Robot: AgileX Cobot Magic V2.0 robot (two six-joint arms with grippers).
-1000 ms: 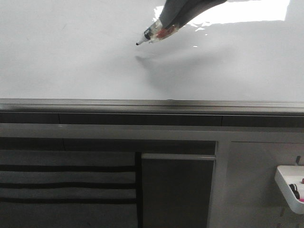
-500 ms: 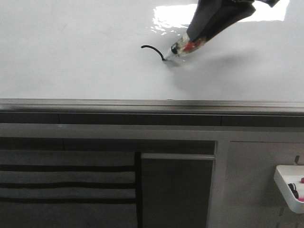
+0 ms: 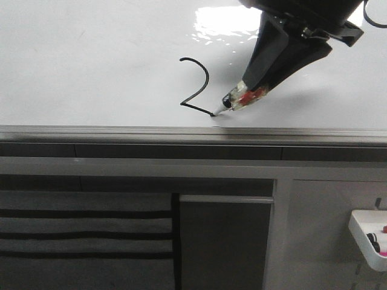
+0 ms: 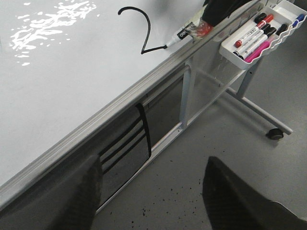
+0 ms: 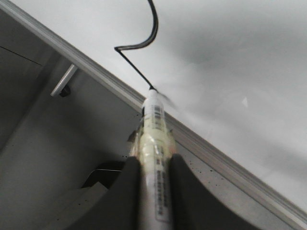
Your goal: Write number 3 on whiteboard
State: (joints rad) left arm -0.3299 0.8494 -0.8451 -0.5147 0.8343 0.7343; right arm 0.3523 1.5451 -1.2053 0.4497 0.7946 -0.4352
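The whiteboard (image 3: 91, 60) is glossy white, with a bright light patch at the top. On it is a thin black line (image 3: 207, 75) with a hooked top. It curves down to a corner at the left, then runs flat to the right, much like a 2. My right gripper (image 3: 251, 90) is shut on a white-bodied marker (image 3: 239, 98), and its tip touches the end of that flat stroke just above the grey rail (image 3: 193, 134). The right wrist view shows the marker (image 5: 156, 124) clamped between the two fingers. My left gripper (image 4: 151, 165) hangs open over the floor, away from the board.
A small white tray (image 4: 261, 31) holding several markers hangs well below the rail at the right; it is also in the front view as the tray (image 3: 369, 235). Below the board are its metal stand, a wheeled leg (image 4: 274, 134) and a dark striped panel (image 3: 84, 235).
The marker tip has travelled down the board, drawing the hook, the curve to the left corner and then the flat stroke to the right. The right arm has come lower and nearer the rail.
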